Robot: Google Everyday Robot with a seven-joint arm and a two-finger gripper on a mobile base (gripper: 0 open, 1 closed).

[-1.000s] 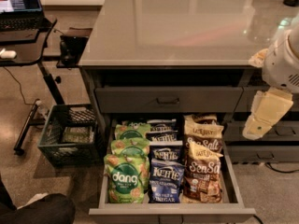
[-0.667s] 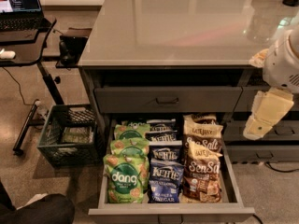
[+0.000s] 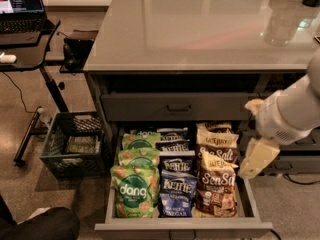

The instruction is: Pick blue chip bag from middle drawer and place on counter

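- Labels first: white "Kettle" on the blue chip bag (image 3: 176, 194), with a pale line below it that just about reads "sea salt & vinegar".
- Left of it are green "dang" bags (image 3: 133, 190), and on its right are brown "Sea Salt" bags (image 3: 217, 185).
- The blue bag lies flat at the front of the open middle drawer (image 3: 183, 229), in the centre column with more Kettle bags behind.
- Its long axis runs front to back, top edge toward the cabinet.
- The gripper (image 3: 258, 158) hangs at the drawer's right wall, beside the brown bags and apart from the blue one. It is released, not clenched.
- Above is a glossy grey counter (image 3: 200, 29). To the left are a black desk (image 3: 25, 54) with a laptop (image 3: 20, 4), and a crate (image 3: 74, 145) on a speckled floor (image 3: 55, 194).
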